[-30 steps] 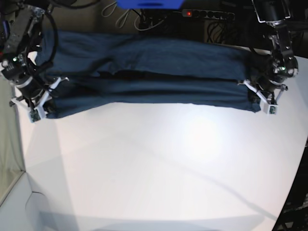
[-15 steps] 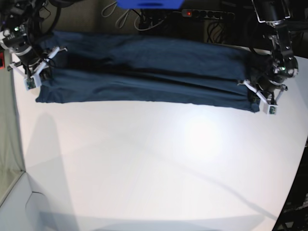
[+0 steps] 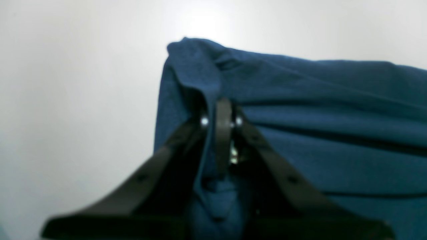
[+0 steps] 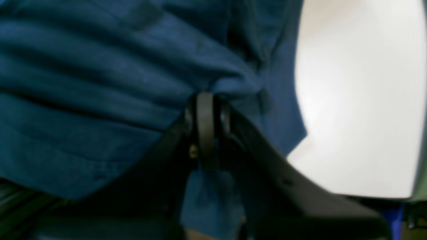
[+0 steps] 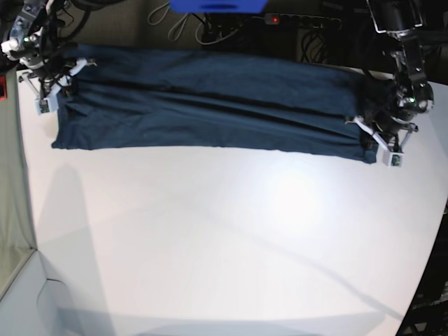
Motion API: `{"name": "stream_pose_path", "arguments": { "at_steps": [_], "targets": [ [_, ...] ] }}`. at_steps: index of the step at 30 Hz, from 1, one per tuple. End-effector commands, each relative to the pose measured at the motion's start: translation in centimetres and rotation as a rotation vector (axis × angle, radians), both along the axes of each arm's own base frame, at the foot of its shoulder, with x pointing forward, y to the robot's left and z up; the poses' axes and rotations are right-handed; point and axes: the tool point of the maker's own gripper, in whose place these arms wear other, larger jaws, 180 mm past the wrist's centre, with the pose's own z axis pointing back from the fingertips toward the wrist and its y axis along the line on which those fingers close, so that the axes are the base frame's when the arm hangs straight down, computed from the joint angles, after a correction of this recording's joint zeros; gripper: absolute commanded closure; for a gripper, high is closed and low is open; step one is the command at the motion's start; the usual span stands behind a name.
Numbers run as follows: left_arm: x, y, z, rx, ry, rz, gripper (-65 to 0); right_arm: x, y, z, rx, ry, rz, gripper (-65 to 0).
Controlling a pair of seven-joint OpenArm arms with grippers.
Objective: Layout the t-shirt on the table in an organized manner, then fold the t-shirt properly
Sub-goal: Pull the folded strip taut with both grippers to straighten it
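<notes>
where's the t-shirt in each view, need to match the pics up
Base: the t-shirt lies as a long dark band across the far side of the table, each end pinched by a hand.
Left wrist: fills the right half, its end clamped in the left hand.
Right wrist: fills the left and centre, bunched in the right hand.
Shared landmark: the white table beside the shirt's edge in all three.

The dark navy-blue soft fabric t-shirt (image 5: 210, 105) lies stretched into a long, narrow band across the far side of the large white smooth table (image 5: 231, 238), running from the far left to the right edge. Lengthwise creases and a dark fold line run along it. Both its ends are bunched and pinched up off the tabletop.
</notes>
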Motion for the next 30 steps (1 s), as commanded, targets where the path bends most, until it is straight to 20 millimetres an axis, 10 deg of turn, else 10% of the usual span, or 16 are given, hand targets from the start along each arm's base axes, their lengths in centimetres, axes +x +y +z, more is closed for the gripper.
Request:
{"name": "stream_pose_path", "arguments": {
  "at_steps": [1, 8, 19, 30],
  "targets": [
    [-1.0, 0.7, -0.6, 0.035, 0.062, -0.006, -5.4, 0.4, -0.7, 0.6, -0.022, -0.021, 0.000, 0.0],
    [-1.3, 0.8, -0.6, 0.036, 0.062, -0.003, -37.0, 0.0, -0.6, -0.2, -0.008, -0.001, -0.003, 0.0],
    [-1.1, 0.2, 2.5, 0.089, -0.006, -0.047, -37.4, 0.0, -0.4, -0.2, -0.004, -0.001, -0.003, 0.0],
    [-1.9, 3.7, 4.0, 0.119, 0.009, 0.060, -37.5, 0.5, 1.5, -0.7, 0.021, 0.004, 0.049, 0.0]
  ]
}}
